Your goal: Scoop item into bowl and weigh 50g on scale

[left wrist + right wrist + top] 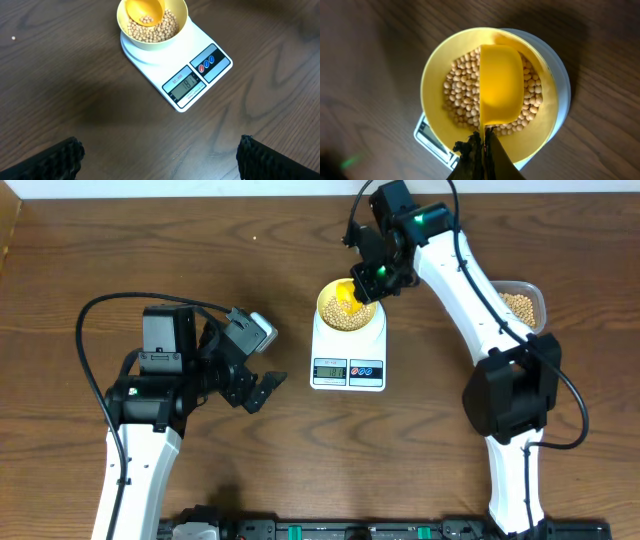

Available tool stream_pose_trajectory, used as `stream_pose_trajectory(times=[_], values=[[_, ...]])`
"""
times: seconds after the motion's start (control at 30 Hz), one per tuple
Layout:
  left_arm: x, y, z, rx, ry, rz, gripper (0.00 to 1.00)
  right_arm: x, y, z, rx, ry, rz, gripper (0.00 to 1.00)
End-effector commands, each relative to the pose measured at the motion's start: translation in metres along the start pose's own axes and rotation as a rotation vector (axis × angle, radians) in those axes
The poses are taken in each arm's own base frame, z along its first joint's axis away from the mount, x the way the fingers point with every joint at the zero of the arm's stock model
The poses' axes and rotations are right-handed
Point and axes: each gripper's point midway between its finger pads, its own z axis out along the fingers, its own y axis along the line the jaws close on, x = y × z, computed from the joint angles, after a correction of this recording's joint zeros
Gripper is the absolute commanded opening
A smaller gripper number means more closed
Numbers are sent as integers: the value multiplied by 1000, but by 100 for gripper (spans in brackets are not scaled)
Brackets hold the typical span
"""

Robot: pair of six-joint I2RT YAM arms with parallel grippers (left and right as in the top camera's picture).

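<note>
A small round pale-yellow bowl (321, 308) stands on the round plate of a white rectangular digital kitchen scale (326, 348), near the middle of a brown wooden table (200, 240). Many small round tan beans (462, 85) cover the bottom of the bowl.

The right gripper (482, 145) hangs just above the bowl. Its two dark fingers are pressed together on the thin handle of a small bright-yellow plastic scoop (501, 85). The cup of the scoop lies inside the bowl, over the beans. In the left wrist view a few beans sit in the hollow of the scoop.

The grey display (186, 85) of the scale shows dark digits, but I cannot read them with certainty. Beside it are three round buttons (206, 64), one red and two blue.

The left gripper (160, 162) is well apart from the scale, on the left side of the table. Its black fingertips (55, 160) are spread wide and hold nothing.

A clear rounded plastic tub (541, 292) with more beans in it stands at the right edge of the table, partly behind the right arm.
</note>
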Motion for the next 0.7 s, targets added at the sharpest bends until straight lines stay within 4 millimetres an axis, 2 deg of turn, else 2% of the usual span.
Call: stream_pose_trajectory(times=[0.0,0.27,0.67], values=[[2,-1,2,14,1,5,99,-11,18,-38,-51,-89,-17,1],[2,-1,2,14,1,5,99,-14,19,-59,-43,-131,-20,1],[2,-1,2,14,1,5,99,-10,19,-59,-44,-117,-14,1]])
